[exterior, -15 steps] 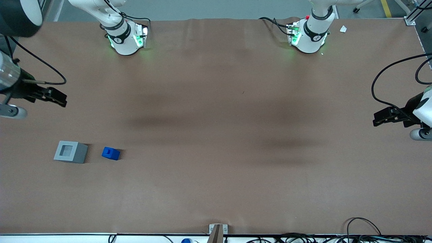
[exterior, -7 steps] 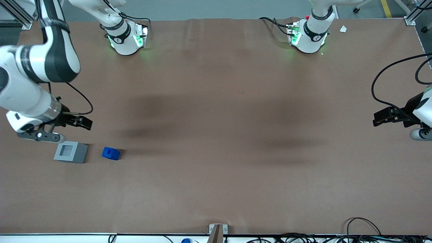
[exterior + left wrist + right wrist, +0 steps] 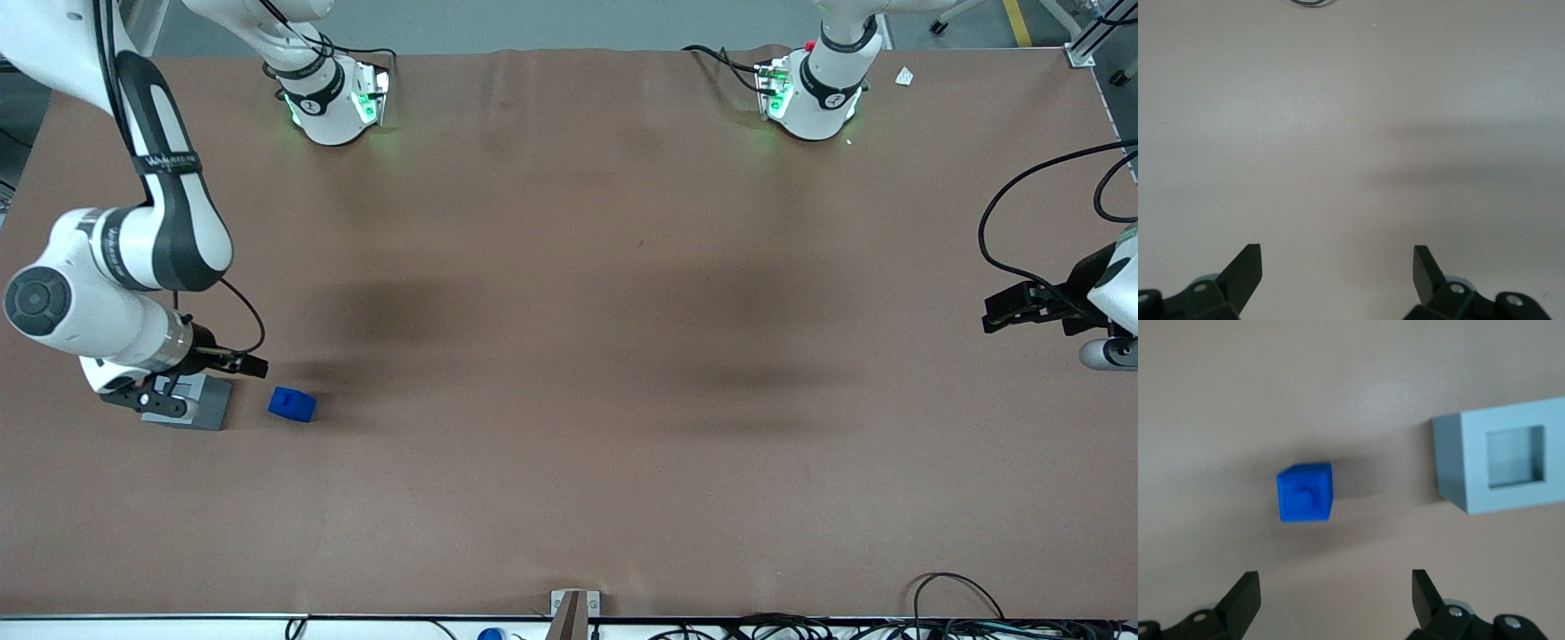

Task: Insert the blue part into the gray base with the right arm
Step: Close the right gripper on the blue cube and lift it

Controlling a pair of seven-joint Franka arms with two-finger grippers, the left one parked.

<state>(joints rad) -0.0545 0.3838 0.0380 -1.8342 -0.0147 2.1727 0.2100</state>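
The blue part [image 3: 292,404] is a small bright-blue block with a raised stub, lying on the brown table beside the gray base [image 3: 206,406], which is partly covered by my wrist. In the right wrist view the blue part [image 3: 1305,493] and the gray base [image 3: 1503,462] with its square socket both show, apart from each other. My gripper [image 3: 252,364] hangs above the table, a little farther from the front camera than the blue part and between it and the base. It is open and empty, its fingertips [image 3: 1247,590] spread wide.
The two arm bases [image 3: 333,98] stand at the table's edge farthest from the front camera. Cables [image 3: 960,613] lie along the near edge toward the parked arm's end. A small metal bracket [image 3: 573,606] sits at the near edge.
My right arm has come down almost straight and is still well above the gray base and blue part. The two parts have not moved.
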